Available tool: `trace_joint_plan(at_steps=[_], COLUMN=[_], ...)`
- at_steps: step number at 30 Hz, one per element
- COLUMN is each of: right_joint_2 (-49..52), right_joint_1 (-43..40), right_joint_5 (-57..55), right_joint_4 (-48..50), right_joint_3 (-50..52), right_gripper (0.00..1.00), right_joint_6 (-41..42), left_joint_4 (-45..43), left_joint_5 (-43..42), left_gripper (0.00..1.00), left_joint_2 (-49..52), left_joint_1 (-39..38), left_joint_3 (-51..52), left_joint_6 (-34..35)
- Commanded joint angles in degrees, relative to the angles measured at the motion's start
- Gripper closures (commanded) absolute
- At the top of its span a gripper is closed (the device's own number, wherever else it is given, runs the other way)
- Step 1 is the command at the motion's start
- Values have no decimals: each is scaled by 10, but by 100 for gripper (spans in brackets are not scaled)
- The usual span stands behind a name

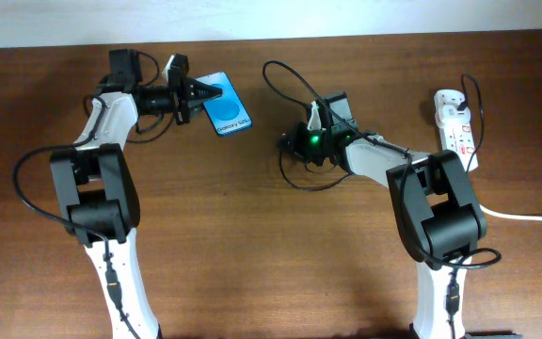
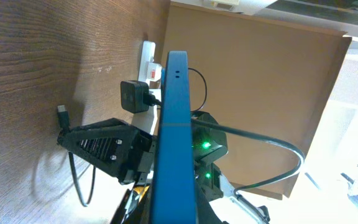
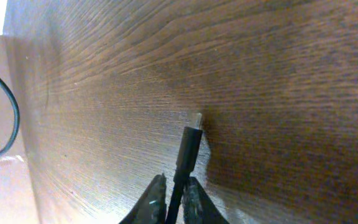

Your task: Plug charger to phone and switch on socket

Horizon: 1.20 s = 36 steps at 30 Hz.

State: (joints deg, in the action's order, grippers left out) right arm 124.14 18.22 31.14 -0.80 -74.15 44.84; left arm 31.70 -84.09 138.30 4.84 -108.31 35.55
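Right wrist: right gripper (image 3: 174, 199) pinches charger (image 3: 188, 146), tip ahead of it; left gripper (image 1: 200, 94) clamps phone (image 1: 229, 115). Tip may pivot in pinch, missing phone.

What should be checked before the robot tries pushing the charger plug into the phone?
1. Left gripper grips the phone: ok, shut on one end of it.
2. Right gripper grips the charger: ok, pinched just behind the plug.
3. Plug tip free to insert: ok, it sticks out past the fingers.
4. Plug lined up with the phone: not ok, the two are clearly apart over the table.
5. Phone's port turned toward the plug: cannot tell, the port is not visible.
6. Socket switched on: cannot tell, its switches are too small to read.
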Motion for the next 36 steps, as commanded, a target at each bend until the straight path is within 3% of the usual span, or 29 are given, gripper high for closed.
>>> trace_joint_plan(at_steps=[1, 8, 13, 19, 30, 36], right_joint_2=[7, -78, -177, -213, -212, -212], right_joint_1=[2, -40, -44, -43, -23, 0], right_joint_5=[18, 140, 169, 287, 376, 306], right_joint_4=[2, -45, -169, -285, -306, -271], right_joint_3=[-8, -8, -8, -8, -7, 2], right_gripper=[96, 96, 96, 96, 96, 96], right_joint_6=[-9, -125, -256, -334, -334, -205], left_joint_4=[-1, -2, -1, -1, -12, -12], left_joint_5=[-36, -61, -61, -61, -61, -61], left_gripper=[100, 100, 100, 100, 100, 100], left_joint_2=[-10, -10, -10, -10, -10, -10], left_joint_1=[2, 2, 2, -9, -37, -40], left_joint_3=[-5, -5, -5, -5, -5, -5], left_joint_6=[-9, -10, -34, -44, -25, -17])
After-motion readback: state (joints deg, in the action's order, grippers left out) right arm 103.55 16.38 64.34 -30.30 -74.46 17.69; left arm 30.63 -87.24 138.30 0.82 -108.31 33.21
